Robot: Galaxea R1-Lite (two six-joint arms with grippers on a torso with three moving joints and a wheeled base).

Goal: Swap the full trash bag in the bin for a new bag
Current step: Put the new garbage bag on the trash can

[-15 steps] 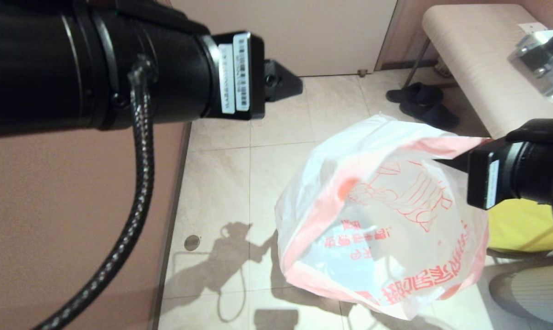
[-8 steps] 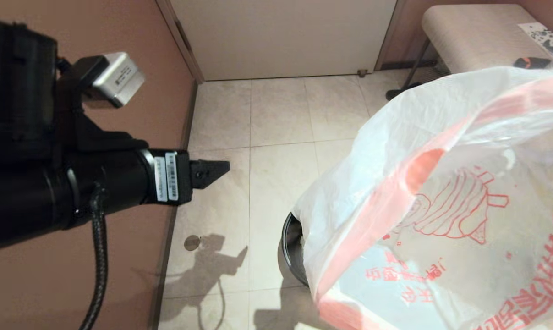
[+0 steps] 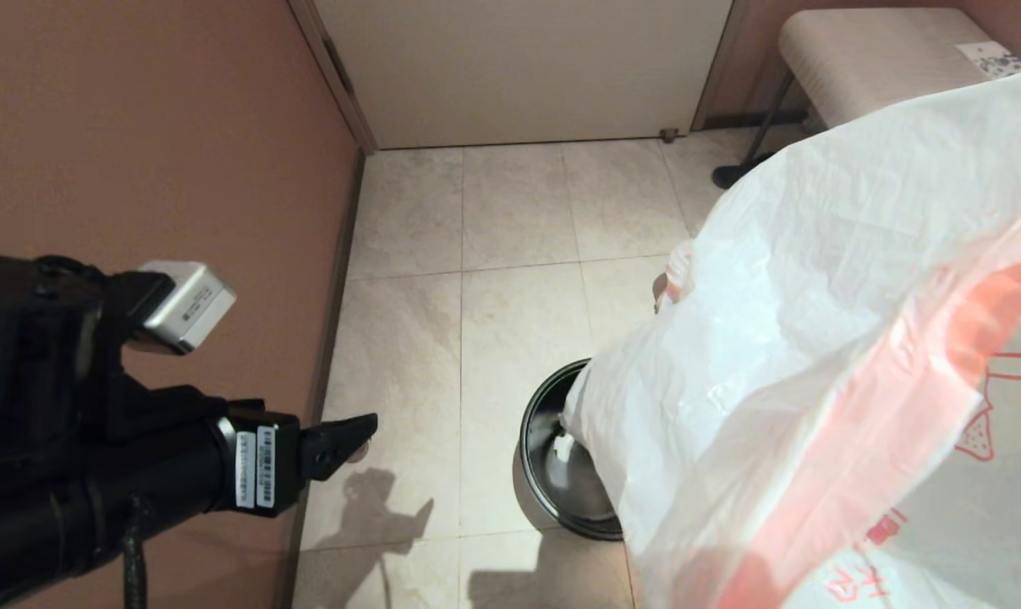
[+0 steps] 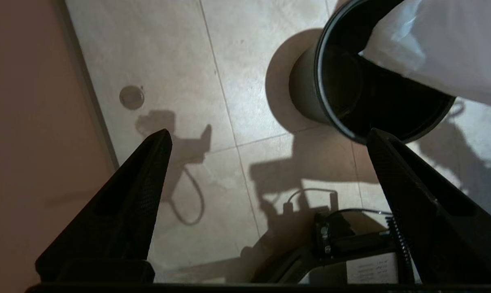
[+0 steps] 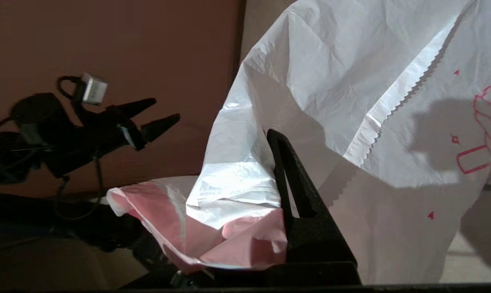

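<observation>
Your right gripper [image 5: 284,211] is pinched on the new bag [image 3: 823,338], which drapes from it down into the bin [image 3: 537,440], while your left gripper [image 4: 269,138], jaws spread and empty, hangs beside the bin's near rim.

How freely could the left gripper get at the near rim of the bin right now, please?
Probably freely: the left gripper is open, with bare floor between it and the bin; the new bag covers only the far side.

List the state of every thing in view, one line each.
New bag: limp, lifted, pinched at its rim, its lower end hanging into the bin.
Bin: upright on the floor, unlined.
Left hand: open, empty, apart from the bin.
Right hand: shut on the new bag.
</observation>
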